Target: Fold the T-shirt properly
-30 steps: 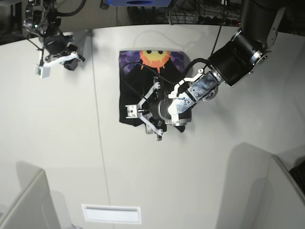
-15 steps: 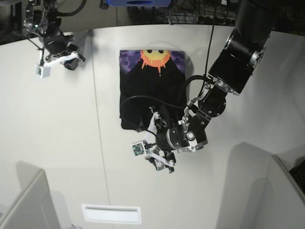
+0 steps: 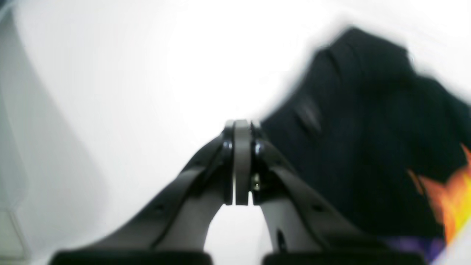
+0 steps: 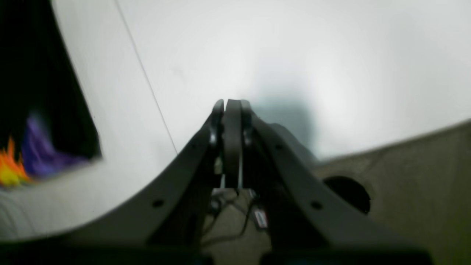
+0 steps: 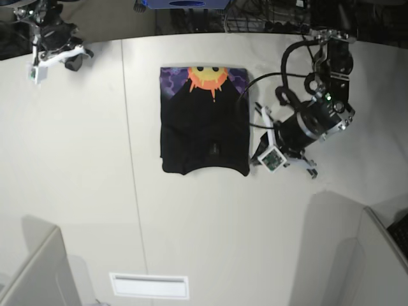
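Folded black T-shirt point(image 5: 204, 124), long axis running toward table's point(image 5: 83, 191) far edge; left gripper point(image 3: 241, 127) just beside, shut, apparently empty; right gripper point(image 4: 231, 106) far-corner, shut, empty.

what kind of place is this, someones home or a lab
Most likely a robotics lab, not a home: two robot arms mounted at a broad white table, a folded T-shirt laid out as test material, and cables and wire racks behind it.

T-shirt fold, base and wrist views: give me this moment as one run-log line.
T-shirt: folded rectangle, flat on table, sun print at far edge | left gripper: shut, empty, beside shirt | right gripper: shut, empty, far corner
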